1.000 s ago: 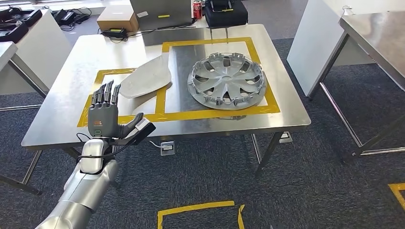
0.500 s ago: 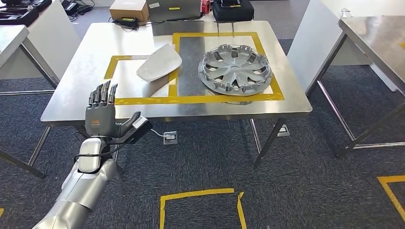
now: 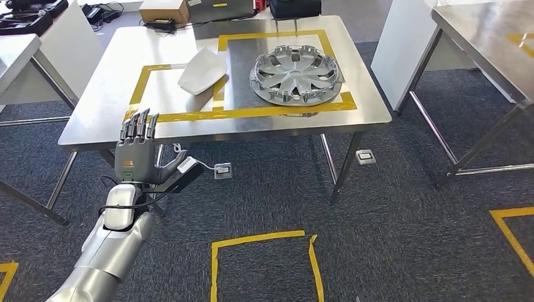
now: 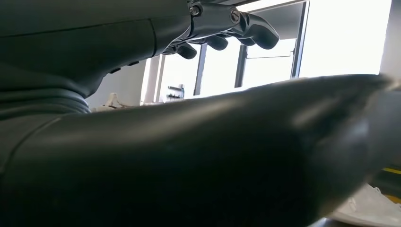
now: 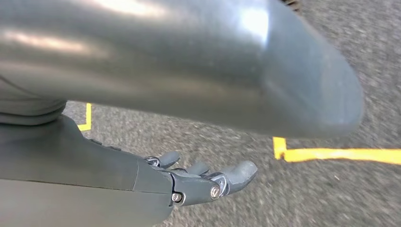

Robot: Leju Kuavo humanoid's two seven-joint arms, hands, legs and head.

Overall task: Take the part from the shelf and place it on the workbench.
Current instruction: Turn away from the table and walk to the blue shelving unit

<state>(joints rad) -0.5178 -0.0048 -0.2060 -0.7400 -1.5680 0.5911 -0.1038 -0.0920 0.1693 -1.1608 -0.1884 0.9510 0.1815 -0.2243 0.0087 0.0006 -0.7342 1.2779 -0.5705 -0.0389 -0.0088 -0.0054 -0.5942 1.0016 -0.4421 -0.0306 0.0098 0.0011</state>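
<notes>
hovering in front of the workbench's near edge, the left hand (image 3: 138,157) is raised with its back to the head camera, fingers (image 3: 140,123) extended upward and spread, thumb out to the side, holding nothing. the right hand (image 5: 189,182) hangs low over grey carpet with yellow floor tape (image 5: 331,154) beyond it; its fingers are loosely extended and apart, and nothing is in it.

beyond the left hand stands the steel workbench (image 3: 94,123), marked with yellow tape rectangles. two parts lie on it: a white, curved shell-like cover (image 3: 201,70) resting across the tape line between the two rectangles, and just beside it a silver wheel hubcap (image 3: 296,77) inside the larger rectangle. which of them is the task's part cannot be told from here, and the shelf cannot be made out.

judging by looks, both are thin moulded pieces, light and fairly stiff but smooth enough to slide on steel. the hubcap's rim clips look breakable, so it is better taken by the outer rim or through a spoke opening. the white cover is best pinched at an edge, with fingers under its raised side.
</notes>
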